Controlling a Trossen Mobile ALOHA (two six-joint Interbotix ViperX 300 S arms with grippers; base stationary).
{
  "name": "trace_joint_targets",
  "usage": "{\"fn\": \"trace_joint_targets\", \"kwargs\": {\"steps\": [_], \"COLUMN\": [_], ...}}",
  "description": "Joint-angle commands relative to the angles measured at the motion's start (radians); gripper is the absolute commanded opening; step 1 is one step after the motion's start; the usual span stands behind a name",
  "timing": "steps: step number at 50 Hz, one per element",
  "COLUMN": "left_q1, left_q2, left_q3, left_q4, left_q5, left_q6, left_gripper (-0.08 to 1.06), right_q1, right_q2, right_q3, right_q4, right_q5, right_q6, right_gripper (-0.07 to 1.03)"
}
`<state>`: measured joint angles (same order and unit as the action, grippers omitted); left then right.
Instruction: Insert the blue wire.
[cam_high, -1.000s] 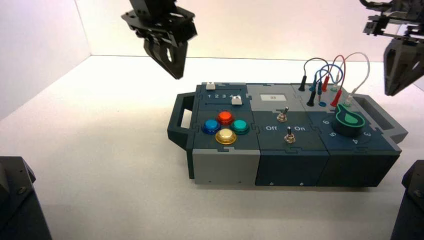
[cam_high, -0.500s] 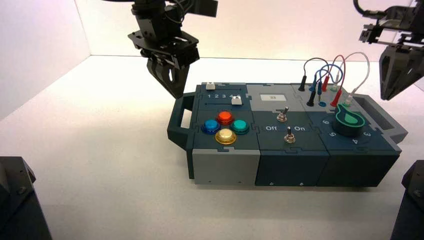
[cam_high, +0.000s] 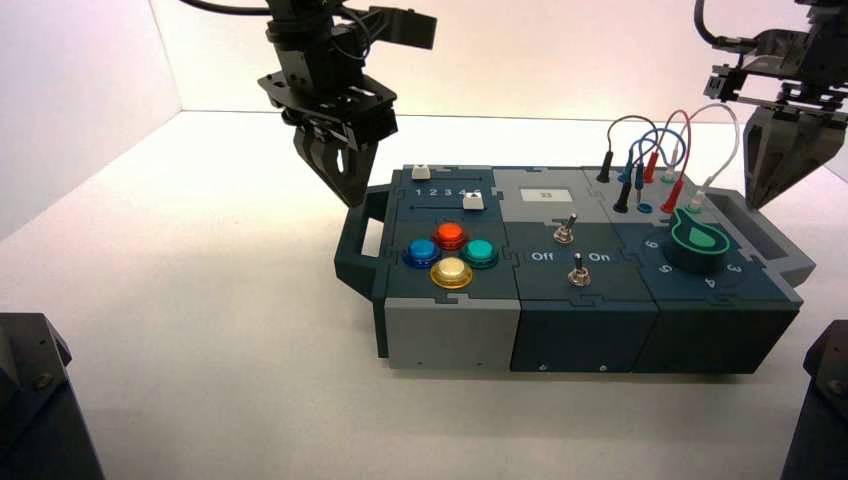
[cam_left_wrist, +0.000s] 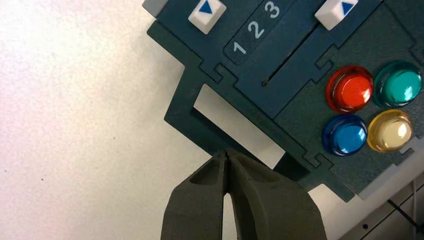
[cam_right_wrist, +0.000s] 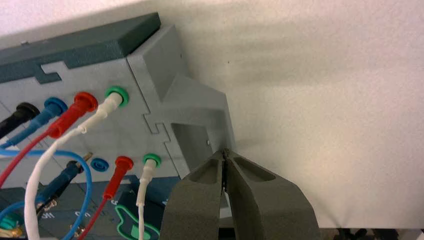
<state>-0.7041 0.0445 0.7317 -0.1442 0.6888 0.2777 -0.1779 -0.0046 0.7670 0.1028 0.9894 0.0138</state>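
The blue wire (cam_high: 655, 140) is looping above the box's (cam_high: 570, 320) far right corner, among the black, red and white wires. One of its plugs (cam_right_wrist: 42, 116) is sitting in the far row's blue socket, between the black and red plugs. Its other plug (cam_right_wrist: 65, 175) is lying loose and tilted just beside the near row's blue socket (cam_right_wrist: 100, 164), its metal tip pointing at the hole but not in it. That socket is standing open next to the seated red plug (cam_right_wrist: 116, 176) and white plug (cam_right_wrist: 146, 175).

The right hand (cam_high: 768, 190) is hanging over the box's right handle (cam_high: 770, 235), pointing down, with its fingers pressed together and pinching nothing. In the right wrist view its tips (cam_right_wrist: 226, 156) are meeting just over the grey handle's opening, apart from the wires.

The left hand (cam_high: 350, 190) is hanging at the other end, pointing down over the left handle (cam_high: 358, 240). Its fingers (cam_left_wrist: 210, 200) are also pressed together and gripping nothing, their tips right at the handle's outer bar.

Between the two ends, the box is carrying two white sliders (cam_high: 473, 201) beside a row of numbers, four round buttons in red, green, blue and yellow (cam_high: 451, 270), two toggle switches (cam_high: 577, 271), and a green knob (cam_high: 698, 240) near the wires. The box is resting on a white tabletop (cam_high: 200, 330).
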Motion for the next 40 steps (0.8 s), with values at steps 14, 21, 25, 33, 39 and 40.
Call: {"fn": "trace_joint_targets", "kwargs": {"steps": [14,21,25,33,39,40], "left_q1": [-0.005,-0.006,-0.006,-0.006,-0.006,-0.006], "left_q2": [0.014,0.028,0.035,0.048,0.061,0.061], "left_q3": [-0.043,-0.051,-0.051,-0.044,-0.049,-0.051], "left_q4": [0.002,0.000,0.000,0.002,0.002,0.002], "left_q5": [-0.005,-0.005,-0.005,-0.006,-0.008,-0.009], "left_q6": [0.018,0.023,0.025,0.032,0.038,0.040], "left_gripper": [-0.03,-0.03,-0.03,-0.03,-0.03,-0.03], "right_q1": [0.015,0.048,0.074,0.109,0.115,0.115], "right_q2": [0.021,0.049,0.069,0.107,0.123,0.126], "right_q3": [-0.040,-0.043,-0.044,-0.046,-0.046,-0.048], "right_q4": [0.018,0.041,0.054,0.071,0.086,0.084], "right_q5": [-0.008,-0.009,-0.012,-0.023,-0.028,-0.028], "right_q6": [-0.002,-0.002,0.000,0.003,0.003,0.002], "right_gripper": [-0.02,-0.02,-0.02,-0.02,-0.02,-0.02]}}
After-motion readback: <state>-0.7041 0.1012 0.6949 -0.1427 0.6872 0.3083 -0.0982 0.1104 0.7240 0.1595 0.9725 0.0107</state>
